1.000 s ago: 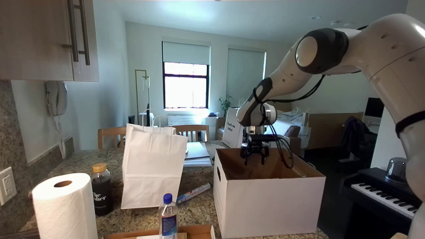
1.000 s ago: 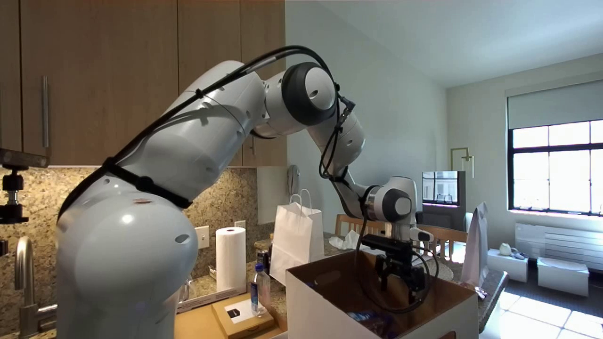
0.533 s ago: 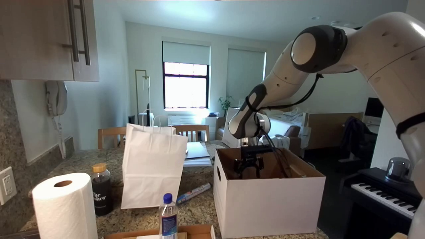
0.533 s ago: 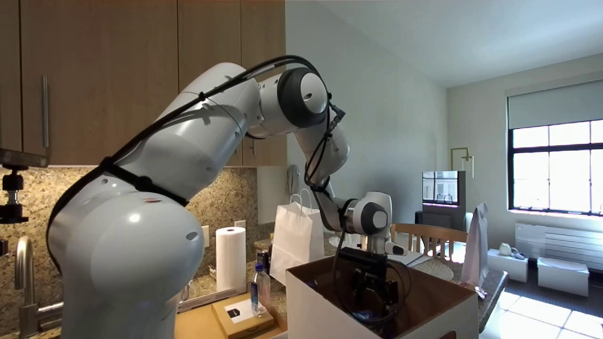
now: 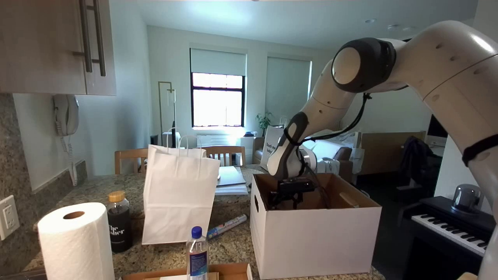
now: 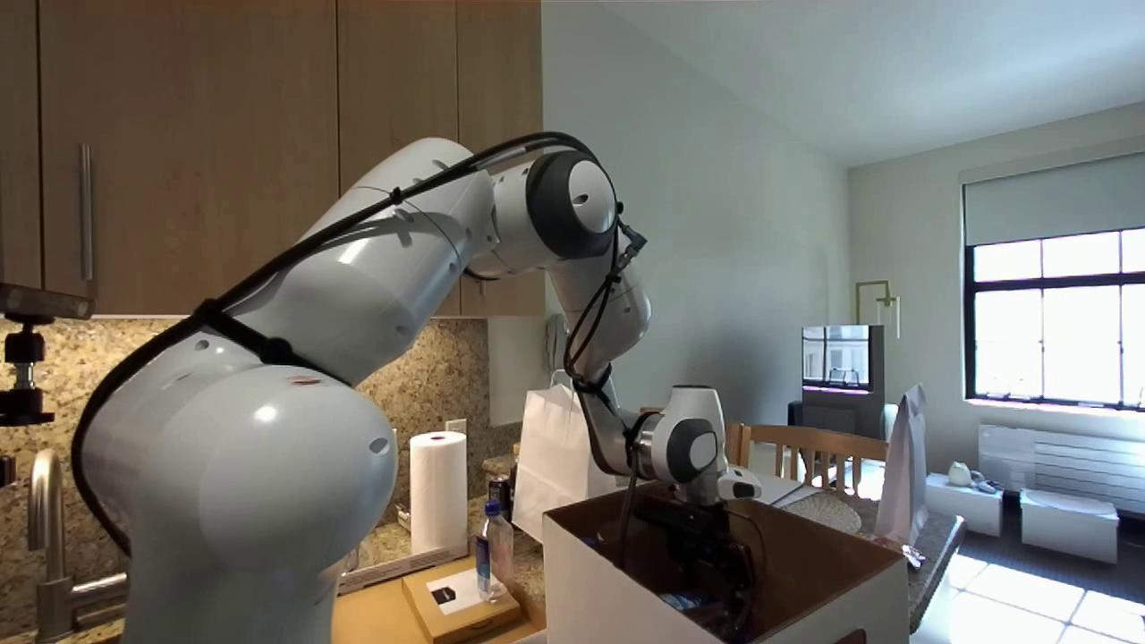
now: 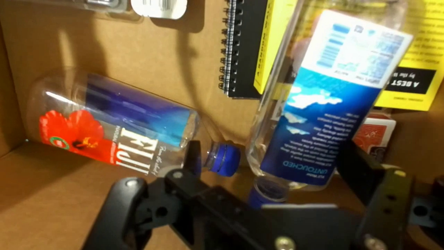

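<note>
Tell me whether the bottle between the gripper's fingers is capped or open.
Capped: in the wrist view, the bottle ends in a blue cap, partly hidden behind the gripper.

The arm [image 6: 380, 264] arches — wrist [image 6: 684, 443] low, claw [image 7: 276, 163] pointing down, fingers [image 7: 192, 158] apart.

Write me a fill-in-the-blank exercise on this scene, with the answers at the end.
1. The pincer is inside a white cardboard ____.
2. In the wrist view, the colour of both bottle caps is ____.
3. White letters beside the red flower spell ____.

Missing words: box; blue; FIJI.
</note>
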Motion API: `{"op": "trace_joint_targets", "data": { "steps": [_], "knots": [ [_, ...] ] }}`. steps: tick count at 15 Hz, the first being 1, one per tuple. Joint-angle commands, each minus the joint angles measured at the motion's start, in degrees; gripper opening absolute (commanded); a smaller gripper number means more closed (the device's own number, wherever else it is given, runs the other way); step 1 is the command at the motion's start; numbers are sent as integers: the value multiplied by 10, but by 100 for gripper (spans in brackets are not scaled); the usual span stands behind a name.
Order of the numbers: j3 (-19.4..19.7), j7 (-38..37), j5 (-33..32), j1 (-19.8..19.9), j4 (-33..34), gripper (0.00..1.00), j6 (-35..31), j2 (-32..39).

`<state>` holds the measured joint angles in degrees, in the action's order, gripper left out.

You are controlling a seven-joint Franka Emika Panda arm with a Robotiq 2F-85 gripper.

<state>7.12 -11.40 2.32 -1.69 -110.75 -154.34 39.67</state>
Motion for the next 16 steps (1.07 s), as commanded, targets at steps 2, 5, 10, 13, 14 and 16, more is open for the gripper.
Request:
{"op": "trace_joint_targets", "data": {
  "steps": [2,5,10,13,14,16],
  "knots": [
    [15,-37,4,-14,-16,100,-73,11],
    [-1,-39,40,8,-23,100,-137,-4],
    [16,-45,65,16,-35,100,-207,-24],
    [7,-35,71,26,-58,100,-236,-46],
    [6,-34,73,27,-67,100,-249,-55],
    [7,-33,77,27,-81,100,-270,-72]
  ]
}}
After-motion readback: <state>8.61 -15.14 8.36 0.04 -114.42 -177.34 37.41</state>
